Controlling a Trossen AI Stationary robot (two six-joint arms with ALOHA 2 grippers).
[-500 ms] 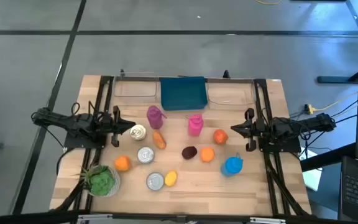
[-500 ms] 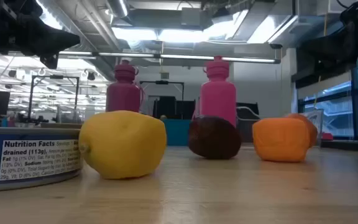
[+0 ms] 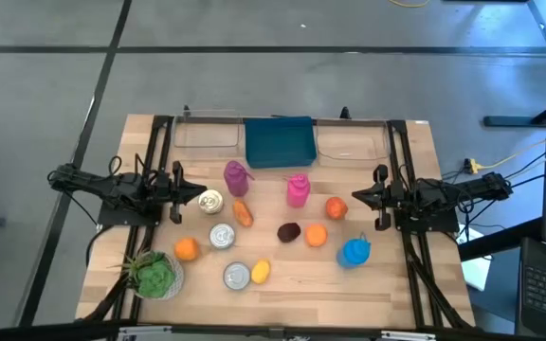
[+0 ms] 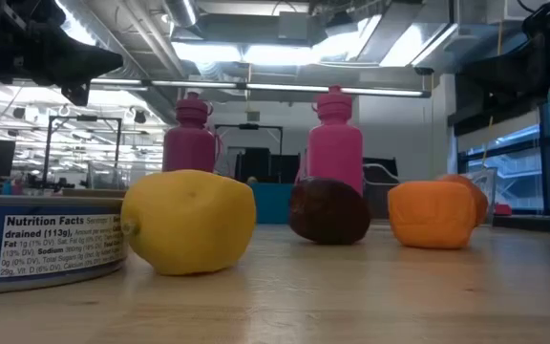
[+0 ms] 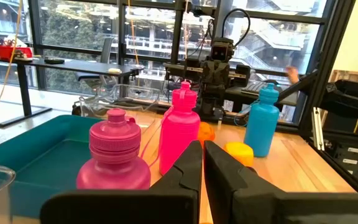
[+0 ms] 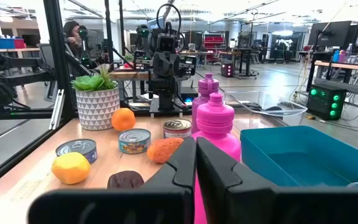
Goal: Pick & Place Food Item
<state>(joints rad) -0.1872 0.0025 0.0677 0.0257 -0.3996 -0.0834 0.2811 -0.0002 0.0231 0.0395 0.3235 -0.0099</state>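
We see the wooden table (image 3: 387,284) with a teal plastic bin (image 3: 278,141) at its far edge, and all the food lies in the middle between our two arms. Our left gripper (image 3: 177,192) waits at the left side and our right gripper (image 3: 380,198) at the right side, both with fingers pressed together and holding nothing. We think the small round orange fruit (image 3: 336,208) is the easy pick, because it sits just beside our right gripper, toward the middle of the table, with the bin farther back.
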